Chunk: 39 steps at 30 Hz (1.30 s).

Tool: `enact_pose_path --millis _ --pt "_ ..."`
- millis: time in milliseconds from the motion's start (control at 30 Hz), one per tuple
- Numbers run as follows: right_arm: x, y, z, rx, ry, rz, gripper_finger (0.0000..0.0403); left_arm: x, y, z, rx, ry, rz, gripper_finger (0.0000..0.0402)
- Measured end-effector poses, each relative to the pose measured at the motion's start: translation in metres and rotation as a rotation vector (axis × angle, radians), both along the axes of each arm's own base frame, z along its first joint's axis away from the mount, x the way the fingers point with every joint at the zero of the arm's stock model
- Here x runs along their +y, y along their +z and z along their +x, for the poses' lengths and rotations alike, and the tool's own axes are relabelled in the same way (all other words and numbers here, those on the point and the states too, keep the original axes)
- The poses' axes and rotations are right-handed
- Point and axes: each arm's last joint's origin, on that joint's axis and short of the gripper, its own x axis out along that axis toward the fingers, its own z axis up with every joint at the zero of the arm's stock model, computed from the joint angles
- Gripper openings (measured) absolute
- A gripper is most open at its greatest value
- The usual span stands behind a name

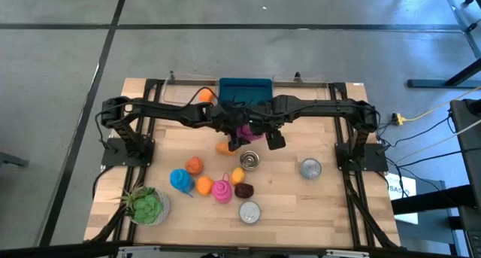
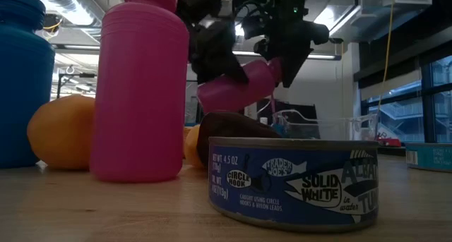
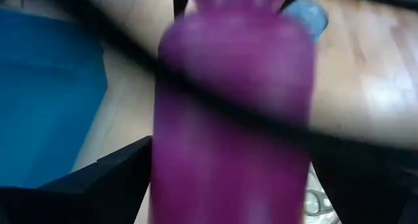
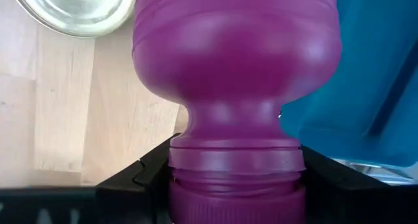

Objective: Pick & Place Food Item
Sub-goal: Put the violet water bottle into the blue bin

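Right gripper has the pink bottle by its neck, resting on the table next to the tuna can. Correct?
Not resting. The low view shows the pink bottle held tilted in the air above the table; the right gripper does clamp its neck.
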Motion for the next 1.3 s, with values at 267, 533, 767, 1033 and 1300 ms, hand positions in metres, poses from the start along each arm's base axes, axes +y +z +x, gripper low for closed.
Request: enact_pose_path --millis 267,533,767,1033,1300 --pt "0.0017 0.0014 0.0024 -0.022 0.022 -0.034 0.0208 0.0068 -0.0070 0.0016 0.001 -0.002 -0.052 0.0396" --pt "0.0015 0.0018 0.0049 -0.044 0.039 -0.037 0.0208 0.0076 -0.0043 0.0035 -0.032 0.004 -0.036 0.0395" --pt "0.0008 0.0018 0.0048 -0.044 0.037 -0.045 0.0208 0.0089 -0.0039 0.0036 -0.028 0.051 -0.001 0.0360" --pt "0.0010 0.0018 0.0045 -0.039 0.041 -0.044 0.0208 0.0091 -0.0030 0.0040 -0.038 0.049 0.005 0.0287" --pt "0.0008 0.0019 0.0049 -0.045 0.030 -0.055 0.0218 0.0094 -0.0026 0.0041 -0.039 0.041 0.034 0.0252"
